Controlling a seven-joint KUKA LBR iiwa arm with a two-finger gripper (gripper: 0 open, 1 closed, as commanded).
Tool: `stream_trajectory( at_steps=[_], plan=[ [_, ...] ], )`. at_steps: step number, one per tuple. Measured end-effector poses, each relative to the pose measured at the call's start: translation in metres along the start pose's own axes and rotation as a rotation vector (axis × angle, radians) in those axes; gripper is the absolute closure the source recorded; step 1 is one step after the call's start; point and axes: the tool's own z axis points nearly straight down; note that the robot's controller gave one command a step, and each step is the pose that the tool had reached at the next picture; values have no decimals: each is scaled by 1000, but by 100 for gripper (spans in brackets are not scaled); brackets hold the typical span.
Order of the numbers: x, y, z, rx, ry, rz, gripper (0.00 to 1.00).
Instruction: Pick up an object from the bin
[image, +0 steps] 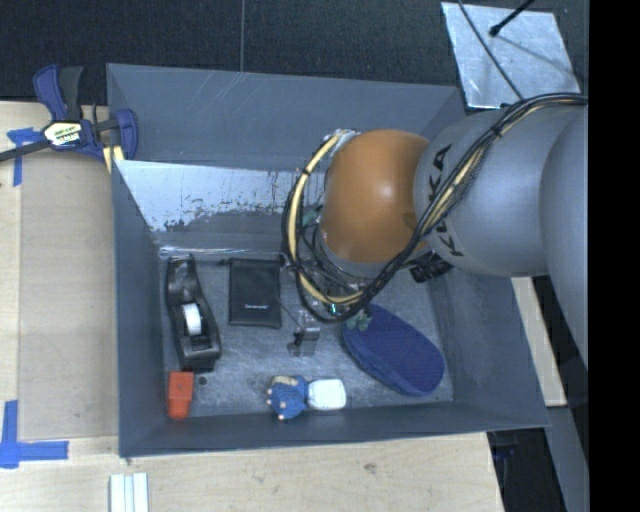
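My gripper (303, 340) hangs low over the bin floor near its middle, under the orange dome. It is just right of a black rectangular box (254, 292) and left of a dark blue oval case (396, 354). A small blue, yellow and white toy (305, 396) lies in front of it near the bin's front wall. I see nothing held in the gripper.
A black tape dispenser with a white roll (192, 318) lies along the left wall, and an orange block (179, 394) sits in the front left corner. The arm and its cables cover the right rear of the bin.
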Motion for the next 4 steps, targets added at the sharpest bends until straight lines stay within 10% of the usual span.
stream_trajectory(
  at_steps=[1, 2, 4],
  plan=[
    [-36, 33, 74, -1, -6, -71, 0],
    [-38, 32, 69, -1, -11, -67, 100],
    [-37, 44, -132, -3, -17, -27, 100]
  ],
)
